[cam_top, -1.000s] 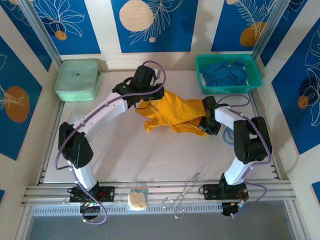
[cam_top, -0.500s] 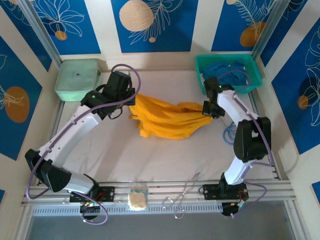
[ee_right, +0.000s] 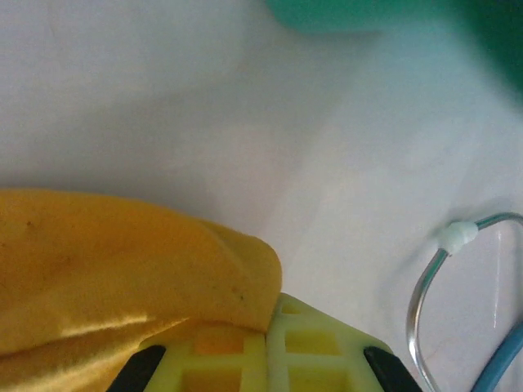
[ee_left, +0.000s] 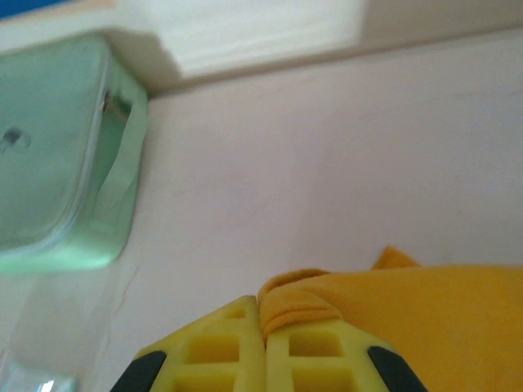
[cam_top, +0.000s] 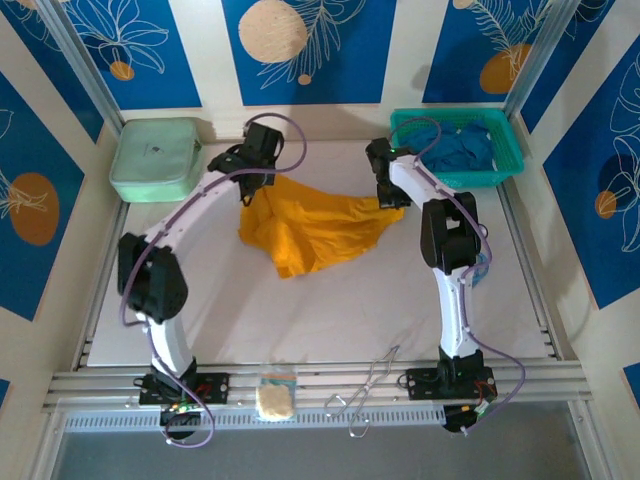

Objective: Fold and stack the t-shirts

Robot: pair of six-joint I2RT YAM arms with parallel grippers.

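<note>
The mustard-orange t-shirt hangs stretched between both grippers over the far middle of the table, its lower part sagging onto the surface. My left gripper is shut on the shirt's left edge, its yellow fingers pressed together. My right gripper is shut on the shirt's right edge, with cloth draped over its left finger. Deep blue t-shirts lie bunched in the teal mesh basket at the far right.
A pale mint-green pouch sits in the far left corner, also seen as the pouch left of my left gripper. A blue cable loop lies on the table by the right arm. A sponge and metal tongs rest on the front rail.
Both grippers have carried the orange shirt toward the far edge of the table. The right gripper has moved left and back near the basket; the left has shifted left and back.
</note>
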